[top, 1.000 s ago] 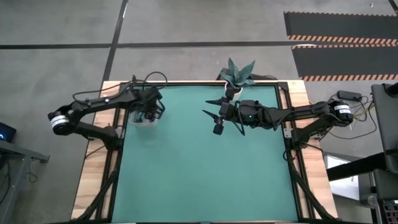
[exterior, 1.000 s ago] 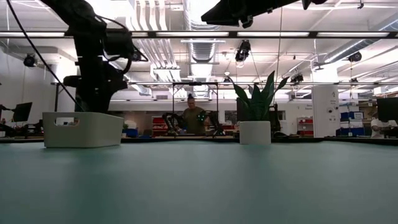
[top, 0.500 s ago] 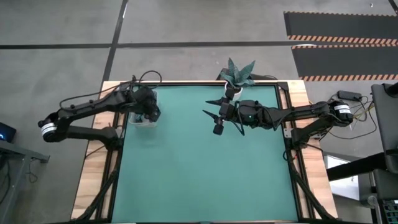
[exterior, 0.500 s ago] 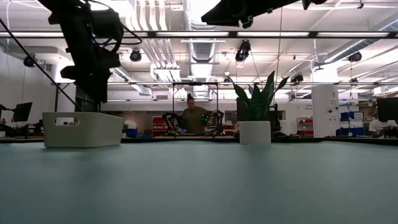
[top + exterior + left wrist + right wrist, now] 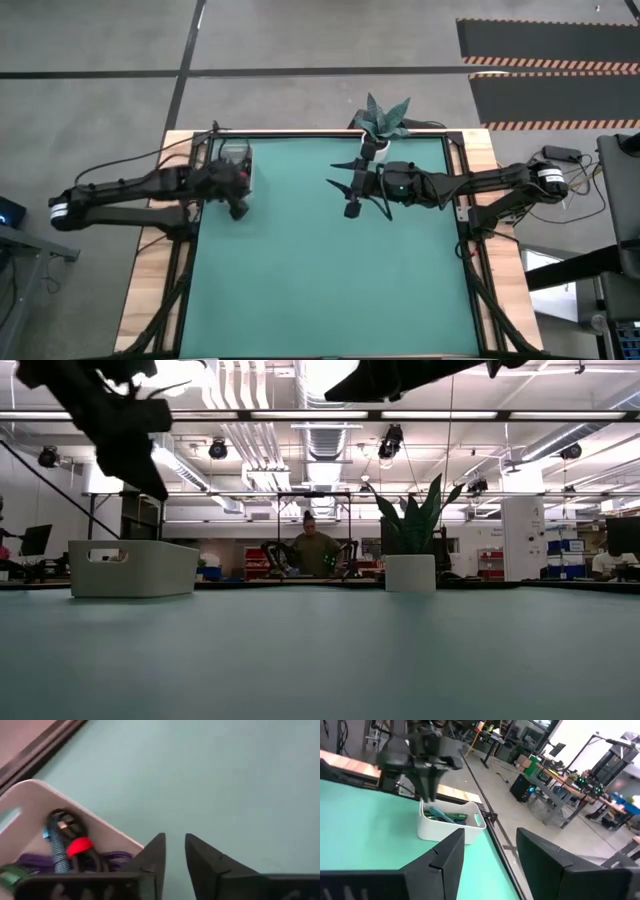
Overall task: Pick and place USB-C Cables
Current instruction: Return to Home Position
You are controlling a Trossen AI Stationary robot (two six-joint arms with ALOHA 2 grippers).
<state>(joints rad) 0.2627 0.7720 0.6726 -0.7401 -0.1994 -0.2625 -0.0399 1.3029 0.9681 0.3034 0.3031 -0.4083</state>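
The white bin [image 5: 233, 160] stands at the table's far left corner, and several USB-C cables lie inside it. In the left wrist view I see a dark purple bundle [image 5: 32, 861], a teal-blue one [image 5: 56, 847], a black one with a red strap [image 5: 77, 846] and a green one [image 5: 9, 875]. My left gripper [image 5: 238, 207] [image 5: 175, 854] hangs above the mat just near of the bin, empty, with only a narrow gap between its fingers. My right gripper [image 5: 342, 187] [image 5: 490, 851] hovers high over the far middle of the table, open and empty.
A potted plant [image 5: 383, 120] [image 5: 412, 550] in a white pot stands at the far edge, close to my right gripper. The green mat [image 5: 330, 270] stretches bare toward the near edge. A person [image 5: 313, 550] stands in the room beyond the table.
My left gripper has drawn back from over the bin toward the table's near edge and has risen. The arm's elbow has moved toward the left. The cables stay in the bin.
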